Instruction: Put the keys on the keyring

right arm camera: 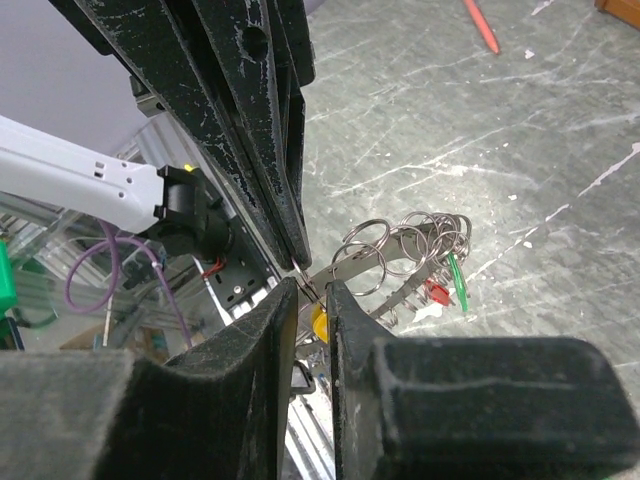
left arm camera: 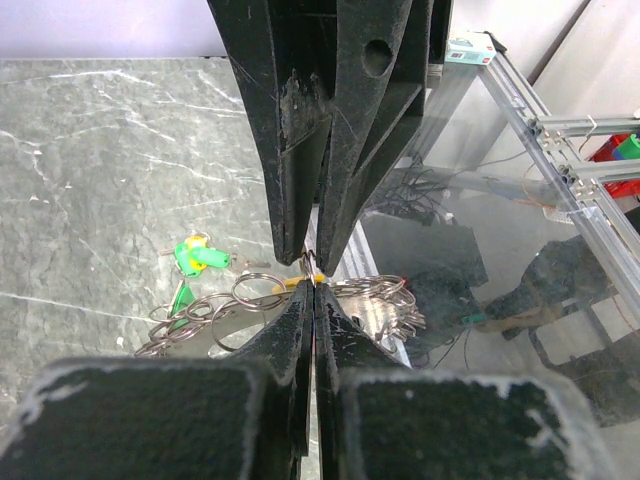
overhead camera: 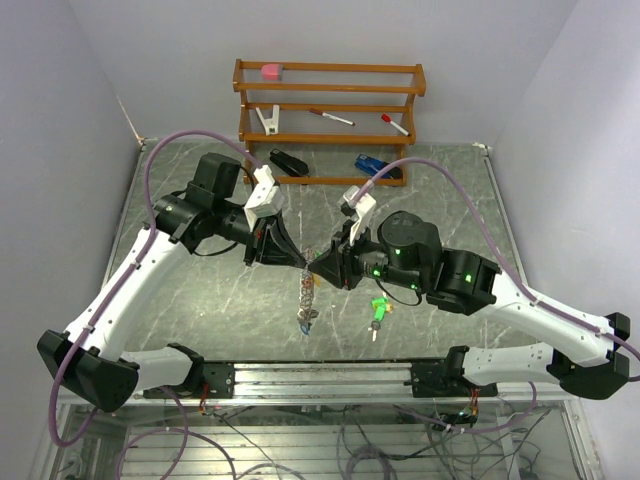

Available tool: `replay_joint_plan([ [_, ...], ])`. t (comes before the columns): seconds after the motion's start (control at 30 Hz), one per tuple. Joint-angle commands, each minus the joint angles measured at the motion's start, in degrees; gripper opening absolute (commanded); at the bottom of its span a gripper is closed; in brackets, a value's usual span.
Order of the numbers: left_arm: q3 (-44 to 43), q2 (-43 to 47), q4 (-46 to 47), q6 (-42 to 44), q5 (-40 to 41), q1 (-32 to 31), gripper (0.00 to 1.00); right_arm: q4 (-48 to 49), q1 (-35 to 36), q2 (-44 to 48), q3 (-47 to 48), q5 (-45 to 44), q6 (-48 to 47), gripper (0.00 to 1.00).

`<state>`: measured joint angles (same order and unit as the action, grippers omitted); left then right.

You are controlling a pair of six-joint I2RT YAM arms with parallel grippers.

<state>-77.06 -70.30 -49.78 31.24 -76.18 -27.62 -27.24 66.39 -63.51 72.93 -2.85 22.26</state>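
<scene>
Grey marble table [overhead camera: 200, 300], wooden rack [overhead camera: 330, 100] at the far edge with red-capped pens [overhead camera: 330, 117] on its shelf, black stapler [overhead camera: 289, 161] on the table in front of the rack. Both arms meet tip to tip over table centre. Left gripper [overhead camera: 305, 260] fingers are pressed fully together, clamped on the keyring [overhead camera: 307, 300]. The ring's band runs out to both sides of the tips, and a bunch of small rings and keys dangles below, off the table. Green and red tags hang among the rings. Right gripper [overhead camera: 322, 266] is at narrow gap, its tips touching the left tips, pinching the yellow key [right arm camera: 319, 322]. The yellow head sits right at the pinch point against the ring. Cannot tell if the key is threaded on. Green key [overhead camera: 378, 310] lies loose on the table, near the right arm, apart from the ring.
</scene>
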Motion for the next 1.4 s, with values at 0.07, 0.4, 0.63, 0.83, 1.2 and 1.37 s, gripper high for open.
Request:
replay_joint_plan([
  [0.07, -1.4, 0.6, 1.7, -1.0, -1.7, -0.9, 0.07, 1.5, 0.3, -0.3, 0.3, 0.5, -1.0, 0.16],
  [0.4, -0.6, 0.9, 4.2, -3.7, -0.4, -1.2, 0.07, 0.7, 0.3, -0.8, 0.6, 1.0, -0.6, 0.0],
  [0.63, -0.1, 0.8, 7.9, -8.1, 1.8, -1.2, 0.08, -0.2, 0.2, 0.2, 1.0, -0.3, 0.4, 0.0],
  [0.83, -0.2, 0.2, 10.7, -10.9, 3.5, -1.2, 0.2, -3.9, 0.2, 0.1, 2.6, -2.0, 2.7, 0.0],
  [1.2, -4.9, -1.2, 5.3, -5.5, 8.2, -1.2, 0.38, -19.5, 0.2, -3.3, 9.0, -10.5, 13.4, 0.0],
  [1.37, -4.3, -1.0, 7.0, -7.4, 10.3, -1.2, 0.39, -28.3, 0.2, -7.3, 14.1, -12.1, 18.3, 0.0],
])
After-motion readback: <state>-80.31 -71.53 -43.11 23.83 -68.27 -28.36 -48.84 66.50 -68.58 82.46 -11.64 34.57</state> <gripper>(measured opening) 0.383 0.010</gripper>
